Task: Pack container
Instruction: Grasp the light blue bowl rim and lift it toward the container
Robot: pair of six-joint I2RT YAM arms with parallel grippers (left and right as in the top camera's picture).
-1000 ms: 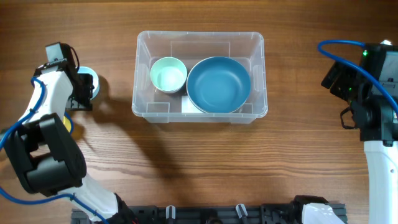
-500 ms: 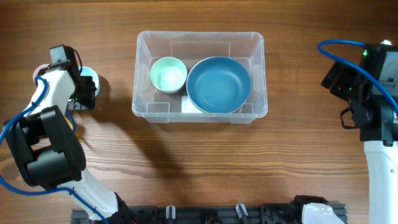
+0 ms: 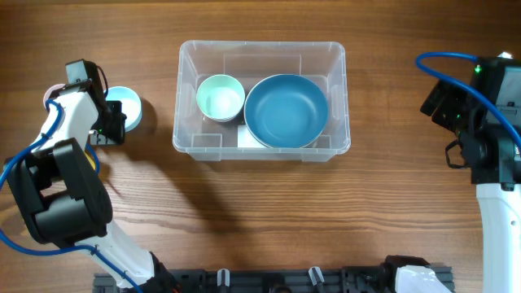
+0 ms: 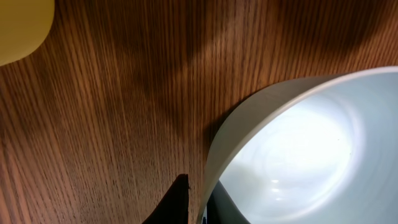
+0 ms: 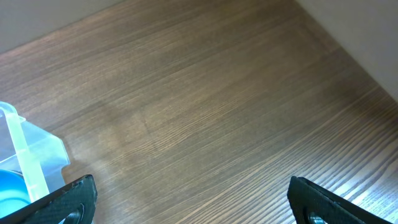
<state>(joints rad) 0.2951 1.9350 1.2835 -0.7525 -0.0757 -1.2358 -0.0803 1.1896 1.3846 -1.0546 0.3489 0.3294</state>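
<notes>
The container [image 3: 260, 44] is a clear plastic bin at the table's middle back. It holds a small mint bowl [image 3: 221, 98] and a large blue bowl [image 3: 286, 111]. Left of it a small light blue bowl [image 3: 126, 109] rests on the wood. My left gripper [image 3: 110, 116] is shut on its left rim. In the left wrist view one finger [image 4: 177, 202] is outside the bowl's wall [image 4: 249, 124] and the other is inside. My right gripper [image 5: 196, 205] is open over bare wood, far right of the container's corner [image 5: 25, 149].
A yellow rounded object [image 4: 18, 25] lies on the table near the left gripper. The right arm [image 3: 484, 122] stands at the table's right edge. A dark rail [image 3: 269, 281] runs along the front edge.
The left gripper's jaws have closed onto the small blue bowl's rim, and the bowl has shifted slightly right. The right arm has not moved.
</notes>
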